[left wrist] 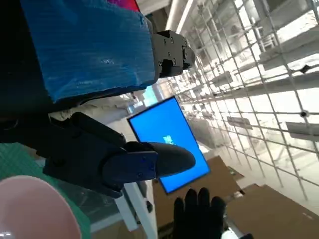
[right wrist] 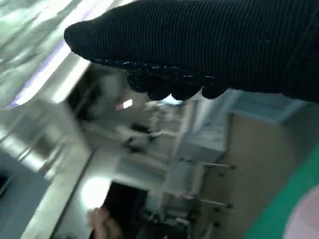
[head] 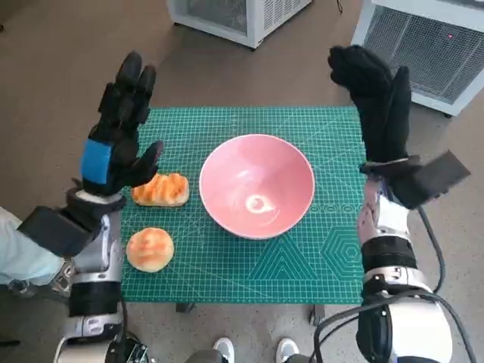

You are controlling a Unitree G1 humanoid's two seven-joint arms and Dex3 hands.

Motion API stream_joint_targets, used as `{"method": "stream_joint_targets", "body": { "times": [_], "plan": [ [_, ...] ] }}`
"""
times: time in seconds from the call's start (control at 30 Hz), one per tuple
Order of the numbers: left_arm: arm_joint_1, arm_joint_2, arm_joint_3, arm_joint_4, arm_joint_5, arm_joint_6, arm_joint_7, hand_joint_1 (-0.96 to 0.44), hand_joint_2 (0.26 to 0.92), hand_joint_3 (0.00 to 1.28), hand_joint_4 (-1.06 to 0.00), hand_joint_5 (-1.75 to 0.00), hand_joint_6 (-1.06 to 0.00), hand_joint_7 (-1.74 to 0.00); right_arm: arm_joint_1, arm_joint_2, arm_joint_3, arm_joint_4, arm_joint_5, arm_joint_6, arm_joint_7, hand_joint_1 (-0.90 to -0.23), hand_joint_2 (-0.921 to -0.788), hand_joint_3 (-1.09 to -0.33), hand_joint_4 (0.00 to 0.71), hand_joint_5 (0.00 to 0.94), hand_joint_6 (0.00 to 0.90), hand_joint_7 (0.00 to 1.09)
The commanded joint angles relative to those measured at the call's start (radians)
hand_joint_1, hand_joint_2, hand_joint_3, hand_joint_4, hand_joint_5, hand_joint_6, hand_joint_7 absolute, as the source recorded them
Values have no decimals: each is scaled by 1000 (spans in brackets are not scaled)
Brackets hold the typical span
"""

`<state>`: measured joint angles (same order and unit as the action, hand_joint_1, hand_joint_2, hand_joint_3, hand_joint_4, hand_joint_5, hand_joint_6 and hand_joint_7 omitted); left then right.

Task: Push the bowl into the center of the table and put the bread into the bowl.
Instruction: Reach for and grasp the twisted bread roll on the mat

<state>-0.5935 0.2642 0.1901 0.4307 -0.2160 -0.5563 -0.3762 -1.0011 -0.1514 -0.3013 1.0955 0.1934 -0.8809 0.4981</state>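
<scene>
A pink bowl point(head: 257, 185) sits near the middle of the green cutting mat point(head: 318, 249); its rim also shows in the left wrist view point(left wrist: 35, 209). An orange twisted bread point(head: 160, 189) lies just left of the bowl, and a round bun point(head: 150, 249) sits nearer the front left corner. My left hand point(head: 121, 128) is raised above the mat's left edge, fingers spread, holding nothing. My right hand point(head: 378, 98) is raised above the mat's right edge, fingers extended and empty; it also appears in the left wrist view point(left wrist: 199, 214).
White metal cabinets with mesh fronts point(head: 423, 38) stand on the floor beyond the table. A person's shoes point(head: 253, 349) show at the front edge, and a sleeve point(head: 19, 257) at the left. A blue screen point(left wrist: 169, 144) shows in the left wrist view.
</scene>
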Motion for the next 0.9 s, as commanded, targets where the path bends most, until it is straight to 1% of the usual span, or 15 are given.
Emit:
{"method": "stream_joint_targets", "body": {
  "times": [0.03, 0.17, 0.23, 0.27, 0.3, 0.37, 0.47, 0.67, 0.8, 0.9],
  "plan": [
    [-40, -11, -6, 23, -21, -20, -21, -767, 921, 482, -101, -3, -113, -109, 41, 2, 12, -47, 35, -4, 52, -705, -921, -802, 187, 11, 312, 86],
    [-44, -12, -3, 31, -21, -26, -26, -770, 921, 479, -102, -3, -116, -105, 46, 1, 17, -56, 46, 2, 58, -703, -921, -801, 188, 10, 311, 89],
    [-87, -28, -21, 41, -23, -33, -43, -772, 921, 478, -106, -5, -119, -104, 71, 1, 28, -141, 82, -2, 106, -704, -921, -792, 193, 12, 310, 91],
    [-102, -34, -27, 46, -24, -36, -49, -774, 921, 478, -111, -7, -123, -105, 80, 0, 33, -171, 95, -2, 121, -706, -921, -775, 200, 14, 309, 92],
    [-114, -40, -34, 47, -24, -40, -55, -775, 921, 478, -115, -9, -126, -105, 88, -3, 38, -195, 104, -1, 132, -707, -921, -764, 205, 16, 308, 92],
    [-126, -46, -40, 51, -26, -46, -63, -774, 921, 479, -117, -9, -131, -107, 98, -8, 44, -220, 112, 4, 138, -708, -921, -752, 210, 17, 307, 94],
    [-143, -56, -47, 56, -32, -51, -79, -770, 921, 481, -116, -8, -137, -109, 111, -14, 51, -250, 117, 10, 140, -710, -921, -744, 214, 17, 307, 96],
    [-165, -68, -54, 65, -53, -51, -115, -761, 921, 466, -114, -5, -144, -117, 131, -26, 61, -291, 111, 24, 123, -715, -921, -736, 214, 13, 307, 100],
    [-172, -60, -49, 79, -56, -56, -128, -757, 921, 440, -116, -5, -143, -122, 137, -33, 62, -307, 109, 37, 111, -716, -921, -721, 214, 11, 307, 103],
    [-176, -37, -39, 91, -37, -52, -119, -761, 921, 426, -118, -5, -148, -129, 144, -37, 62, -321, 112, 48, 101, -718, -921, -705, 216, 10, 307, 104]
  ]
}}
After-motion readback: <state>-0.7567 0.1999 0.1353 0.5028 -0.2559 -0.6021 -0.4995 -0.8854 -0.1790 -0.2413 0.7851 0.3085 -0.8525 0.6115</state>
